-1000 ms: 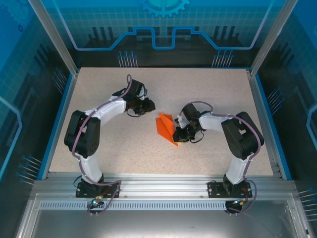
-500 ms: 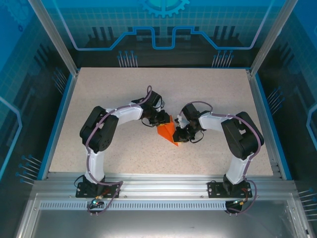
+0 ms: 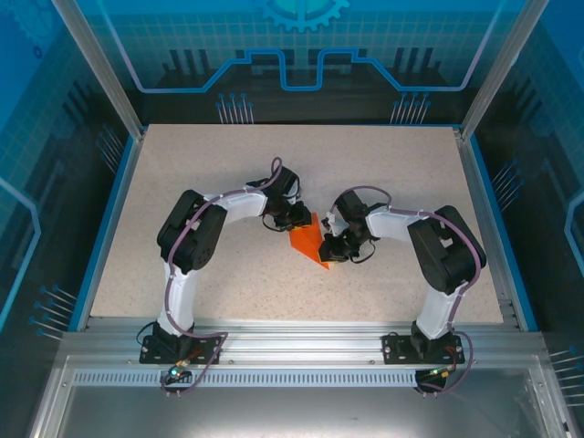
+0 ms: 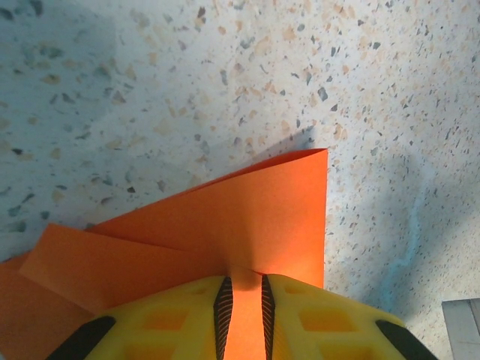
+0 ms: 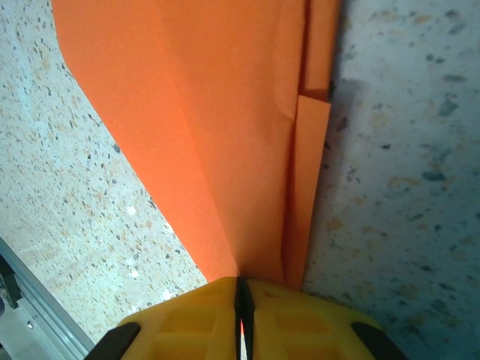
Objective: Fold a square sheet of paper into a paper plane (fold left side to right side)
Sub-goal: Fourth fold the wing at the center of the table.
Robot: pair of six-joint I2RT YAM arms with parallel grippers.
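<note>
Speckled table (image 3: pixel 182 182), blue panels (image 3: pixel 301 46), aluminium rail (image 3: pixel 292 351)

**Paper under yellow fingers**

The left gripper (image 4: pixel 244 294) rests on the folded orange sheet of paper (image 4: pixel 247 214) – a narrow strip runs up between its pads. Layered flaps fan left over the speckled table (image 4: pixel 225 75).

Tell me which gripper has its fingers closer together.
The right gripper: its fingers nearly meet, pinching the paper; the left gripper shows a wider gap.
</note>
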